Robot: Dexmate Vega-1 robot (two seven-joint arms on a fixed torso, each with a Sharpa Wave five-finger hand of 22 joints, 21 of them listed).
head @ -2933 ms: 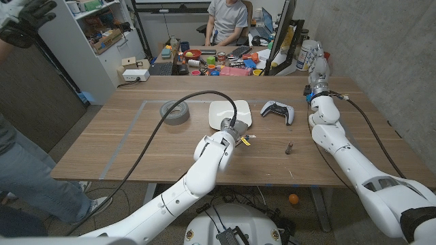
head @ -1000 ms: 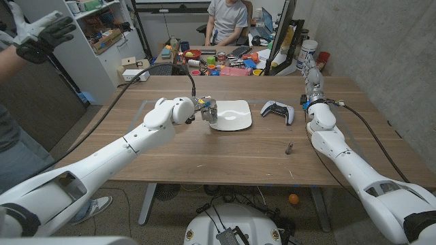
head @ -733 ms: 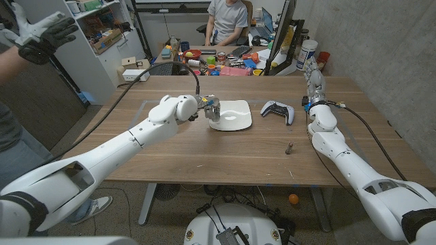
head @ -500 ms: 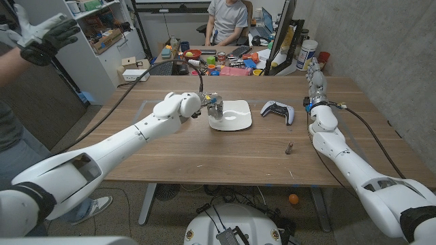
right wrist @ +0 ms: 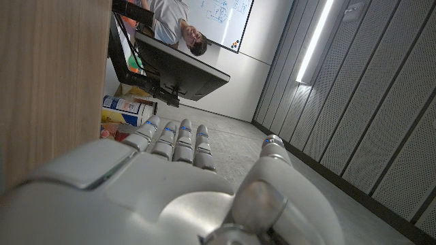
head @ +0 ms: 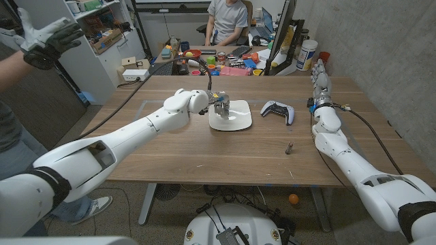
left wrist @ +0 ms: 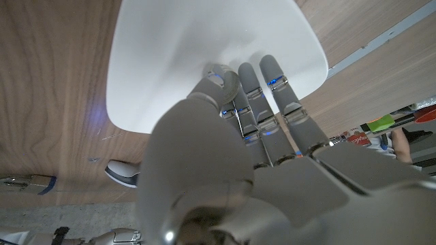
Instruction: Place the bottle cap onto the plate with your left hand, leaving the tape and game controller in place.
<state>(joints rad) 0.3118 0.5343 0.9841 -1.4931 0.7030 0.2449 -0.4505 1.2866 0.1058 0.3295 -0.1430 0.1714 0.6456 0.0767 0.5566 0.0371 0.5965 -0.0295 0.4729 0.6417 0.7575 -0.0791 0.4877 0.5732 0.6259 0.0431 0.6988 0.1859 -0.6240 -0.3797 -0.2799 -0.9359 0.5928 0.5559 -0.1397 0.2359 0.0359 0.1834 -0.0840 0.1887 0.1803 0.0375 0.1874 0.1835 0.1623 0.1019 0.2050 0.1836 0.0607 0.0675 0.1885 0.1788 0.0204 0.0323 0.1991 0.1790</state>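
Left hand (head: pixel 219 103) hovers above the white plate (head: pixel 238 121), over its left part, with the arm stretched across the table. From the wrist view the fingers run straight and side by side over the plate's bare surface, and the thumb is folded in against them. The bottle cap itself is hidden. It is most likely pinched under that thumb, but I cannot tell for sure.

This looks like the placing step, so the job now is a clean release. Come down low over the plate, well inside the rim, before the thumb lets go, because a cap dropped from height may bounce or roll off the shallow dish. Ease the thumb away gently, then lift straight up.

The game controller (head: pixel 278 109) sits just right of the plate, so pull back leftward, away from it. Right hand (head: pixel 320 73) stands at the far right edge with fingers pointing level and forward, holding nothing.
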